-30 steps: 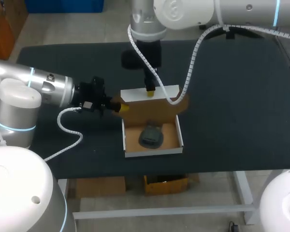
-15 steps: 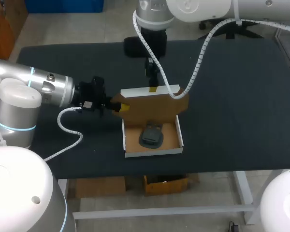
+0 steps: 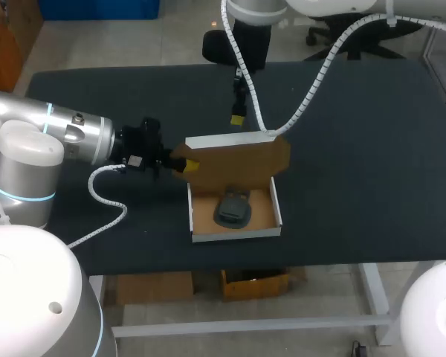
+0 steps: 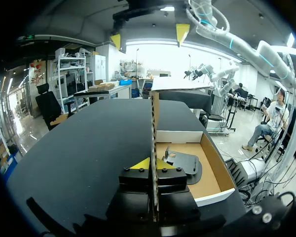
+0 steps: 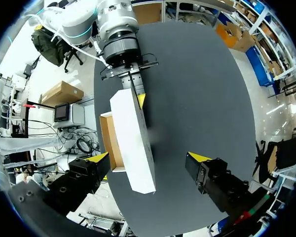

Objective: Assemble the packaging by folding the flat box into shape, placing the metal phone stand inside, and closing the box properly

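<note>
In the head view, the box (image 3: pixel 234 235) stands open near the middle of the black table (image 3: pixel 372 149). Its walls are white outside and brown inside. The dark grey stand (image 3: pixel 233 209) lies on the box floor, about midway between the left and right walls. The lid (image 3: pixel 238 158) stands up from the far wall with its brown inner face to the camera. The left gripper (image 3: pixel 187 165) comes in from the left and is at the lid's left end, where its yellow tips touch the cardboard. The right gripper (image 3: pixel 238 117) hangs above the table behind the lid and does not touch it. From here I cannot tell how its fingers stand.

In the left wrist view, the lid (image 4: pixel 153 128) is seen edge-on, as a thin upright sheet exactly between the fingers of the left gripper (image 4: pixel 153 164). One yellow tip presses on each side of it, so the fingers pinch the lid. Beside the gripper, the open box (image 4: pixel 177 136) shows its brown floor with the stand (image 4: pixel 183 163) lying flat on it. High above the lid are the two yellow tips of the right gripper (image 4: pixel 149 35), well apart from each other.

In the right wrist view, the fingers of the right gripper (image 5: pixel 149 158) are spread wide, with nothing between them. Under and ahead of it, the white outer face of the lid (image 5: pixel 133 138) is seen as a long strip, and part of the brown box (image 5: pixel 110 140) shows beside it. The stand is hidden here. The left gripper (image 5: pixel 140 100) holds the far end of the lid, with one yellow tip showing against it.
</note>
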Robot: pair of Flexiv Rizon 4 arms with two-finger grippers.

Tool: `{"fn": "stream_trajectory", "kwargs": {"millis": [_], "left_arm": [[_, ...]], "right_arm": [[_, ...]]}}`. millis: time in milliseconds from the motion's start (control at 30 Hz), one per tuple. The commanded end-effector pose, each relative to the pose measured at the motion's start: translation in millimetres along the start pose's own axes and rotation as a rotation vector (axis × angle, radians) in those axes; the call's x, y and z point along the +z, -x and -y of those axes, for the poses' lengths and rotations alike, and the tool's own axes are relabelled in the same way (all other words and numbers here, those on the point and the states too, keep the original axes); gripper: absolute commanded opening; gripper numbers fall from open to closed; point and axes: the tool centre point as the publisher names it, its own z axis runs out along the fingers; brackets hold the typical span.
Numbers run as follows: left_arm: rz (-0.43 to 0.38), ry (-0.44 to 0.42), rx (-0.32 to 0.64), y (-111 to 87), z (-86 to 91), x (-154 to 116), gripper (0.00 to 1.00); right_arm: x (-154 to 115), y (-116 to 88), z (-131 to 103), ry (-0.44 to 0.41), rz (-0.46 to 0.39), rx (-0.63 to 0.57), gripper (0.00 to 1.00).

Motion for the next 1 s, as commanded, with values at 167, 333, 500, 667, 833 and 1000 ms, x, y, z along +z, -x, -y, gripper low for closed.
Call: {"fn": "stream_trajectory", "kwargs": {"millis": [167, 333, 500, 667, 833, 1000], "left_arm": [[-0.001, -0.002, 0.001, 0.2, -0.8, 0.6, 0.0], [-0.001, -0.002, 0.001, 0.2, -0.8, 0.6, 0.0], [-0.001, -0.002, 0.001, 0.2, -0.8, 0.6, 0.0], [-0.001, -0.002, 0.001, 0.2, -0.8, 0.6, 0.0], [0.001, -0.003, 0.03, -4.0, -1.3, 2.1, 0.0], [0.031, -0.003, 0.087, -7.2, -3.3, 1.1, 0.0]], "right_arm": [[-3.5, -4.2, 4.9, 0.021, 0.011, 0.026, 1.0], [-3.5, -4.2, 4.9, 0.021, 0.011, 0.026, 1.0], [-3.5, -4.2, 4.9, 0.021, 0.011, 0.026, 1.0], [-3.5, -4.2, 4.9, 0.021, 0.011, 0.026, 1.0], [-3.4, -3.1, 5.4, 0.029, -0.005, 0.048, 1.0], [-0.9, -1.4, 6.0, 0.02, -0.03, 0.12, 1.0]]}}
